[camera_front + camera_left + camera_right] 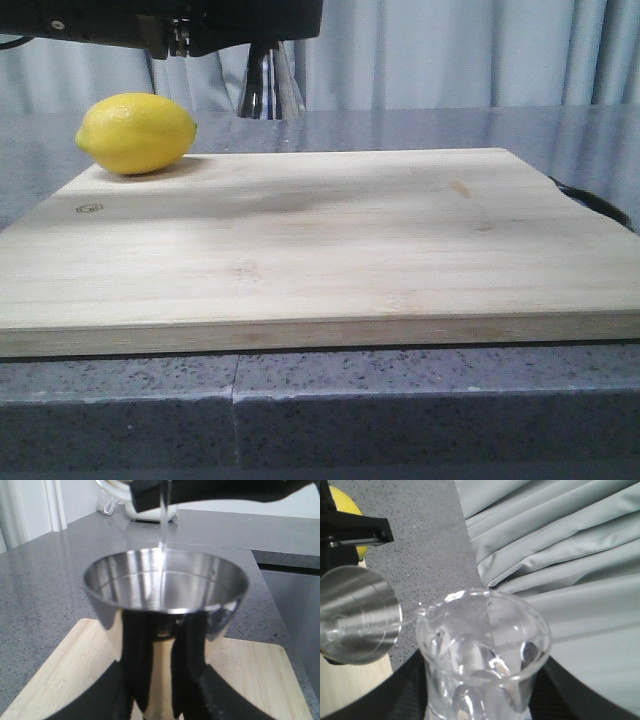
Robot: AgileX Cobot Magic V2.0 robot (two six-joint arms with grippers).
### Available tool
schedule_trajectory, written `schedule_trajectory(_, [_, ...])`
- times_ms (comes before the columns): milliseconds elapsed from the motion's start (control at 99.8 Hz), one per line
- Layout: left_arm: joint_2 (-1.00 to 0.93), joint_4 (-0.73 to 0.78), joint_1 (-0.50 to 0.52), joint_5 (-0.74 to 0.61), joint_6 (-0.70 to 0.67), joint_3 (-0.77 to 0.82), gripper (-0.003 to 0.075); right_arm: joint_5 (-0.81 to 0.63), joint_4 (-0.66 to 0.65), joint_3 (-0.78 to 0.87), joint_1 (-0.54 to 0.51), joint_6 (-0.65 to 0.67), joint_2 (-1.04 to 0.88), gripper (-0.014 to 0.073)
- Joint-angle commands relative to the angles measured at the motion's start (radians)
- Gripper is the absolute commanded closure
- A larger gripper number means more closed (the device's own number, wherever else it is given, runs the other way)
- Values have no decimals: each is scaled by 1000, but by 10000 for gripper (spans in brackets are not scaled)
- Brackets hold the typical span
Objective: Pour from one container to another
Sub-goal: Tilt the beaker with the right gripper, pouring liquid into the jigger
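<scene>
My left gripper point(165, 700) is shut on the waist of the steel jigger point(165, 587), holding it upright over a corner of the board. A thin stream of water point(163, 525) falls into its upper cup, which holds some liquid. My right gripper point(480, 695) is shut on the clear glass beaker point(485, 645), tilted with its lip toward the jigger point(355, 615). In the front view only the jigger's lower cone point(268, 85) shows under a dark arm point(170, 25); the beaker is out of that view.
A wooden cutting board point(320, 240) covers most of the grey stone counter point(400, 125). A yellow lemon point(136, 132) lies at its far left corner. A black object point(590, 205) pokes out past the board's right edge. Grey curtains point(560, 545) hang behind.
</scene>
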Motion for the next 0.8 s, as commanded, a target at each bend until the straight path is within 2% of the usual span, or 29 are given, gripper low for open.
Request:
schedule_trajectory(0, [-50, -87, -8, 97, -8, -30, 573, -62, -45, -44, 0, -23, -27, 318])
schedule_trajectory(791, [-50, -87, -8, 97, -8, -30, 573, -67, -124, -44, 0, -71, -27, 318])
